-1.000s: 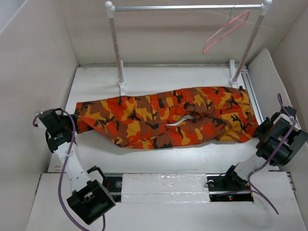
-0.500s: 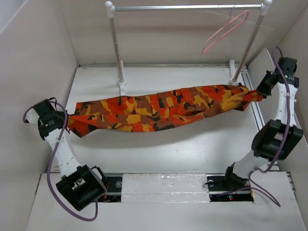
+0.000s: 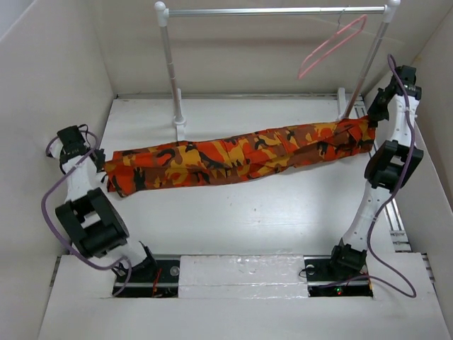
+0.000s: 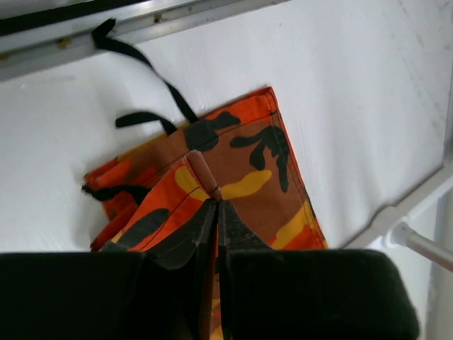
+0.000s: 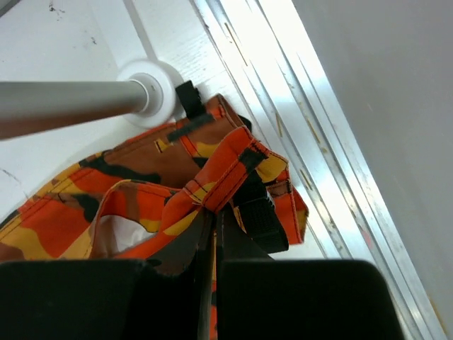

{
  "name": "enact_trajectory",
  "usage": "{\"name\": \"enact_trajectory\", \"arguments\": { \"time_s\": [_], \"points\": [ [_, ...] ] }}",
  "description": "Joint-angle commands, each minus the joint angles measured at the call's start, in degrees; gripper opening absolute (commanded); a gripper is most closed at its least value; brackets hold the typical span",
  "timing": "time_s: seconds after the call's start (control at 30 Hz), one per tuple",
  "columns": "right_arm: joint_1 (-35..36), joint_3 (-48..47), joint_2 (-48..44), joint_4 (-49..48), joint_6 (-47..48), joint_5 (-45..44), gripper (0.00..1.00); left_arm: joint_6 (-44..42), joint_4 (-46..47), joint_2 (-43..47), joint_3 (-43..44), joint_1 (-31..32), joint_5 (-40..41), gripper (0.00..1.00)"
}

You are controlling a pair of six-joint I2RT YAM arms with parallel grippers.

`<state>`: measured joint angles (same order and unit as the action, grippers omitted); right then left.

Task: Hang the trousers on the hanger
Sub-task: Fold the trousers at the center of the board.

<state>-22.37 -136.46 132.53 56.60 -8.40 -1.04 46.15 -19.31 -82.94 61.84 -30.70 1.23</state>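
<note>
Currently the trousers (image 3: 241, 157) are stretched lengthwise over the white table (image 3: 255, 219), taut between both arms. Left gripper (image 4: 216, 204) is clenched on one end's edge, with black drawstrings (image 4: 152, 85) loose beside it. Right gripper (image 5: 214, 211) is clamped on a fold at the other end, near the post base (image 5: 148, 95). Pink hanger (image 3: 331, 44) hangs on the rail (image 3: 276, 11), well apart from the cloth.

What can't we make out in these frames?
- Top view: how the hook of the thin pink triangular hanger sits on the metal rail; too thin.
- Top view: whether the orange camouflage cloth trousers touch the white table mid-span; overhead angle.
- Left wrist: how much cloth the left gripper pinches; its black body blocks it.
- Right wrist: same for the right gripper.
</note>
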Motion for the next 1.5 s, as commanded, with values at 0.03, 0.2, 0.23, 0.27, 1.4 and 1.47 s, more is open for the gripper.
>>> {"name": "enact_trajectory", "arguments": {
  "time_s": [0.03,0.2,0.23,0.27,1.4,1.47],
  "points": [
    [-0.39,-5.66,1.94,-6.05,0.76,-1.52,0.04,-6.50,2.72,-8.43,9.33,1.59,6.93,0.00],
    [1.19,-3.64,2.82,-10.71,-0.74,-1.95,0.37,-8.36,-2.04,-18.39,20.84,5.64,10.37,0.00],
    [1.19,-2.94,2.47,-11.59,-1.17,-1.34,0.40,-8.44,-3.18,-20.75,22.17,5.65,10.28,0.00],
    [1.19,-1.63,1.86,-12.99,-1.35,-0.81,0.44,-9.14,-3.36,-21.47,23.92,5.65,9.58,0.00],
    [27.45,76.33,-57.11,-44.47,-3.11,22.40,0.19,1.74,6.65,6.38,-19.30,-1.72,-17.85,0.34],
    [27.47,77.92,-58.17,-44.47,-2.76,22.92,0.19,1.84,7.62,6.47,-20.09,-4.27,-15.84,0.34]
  ]
}}
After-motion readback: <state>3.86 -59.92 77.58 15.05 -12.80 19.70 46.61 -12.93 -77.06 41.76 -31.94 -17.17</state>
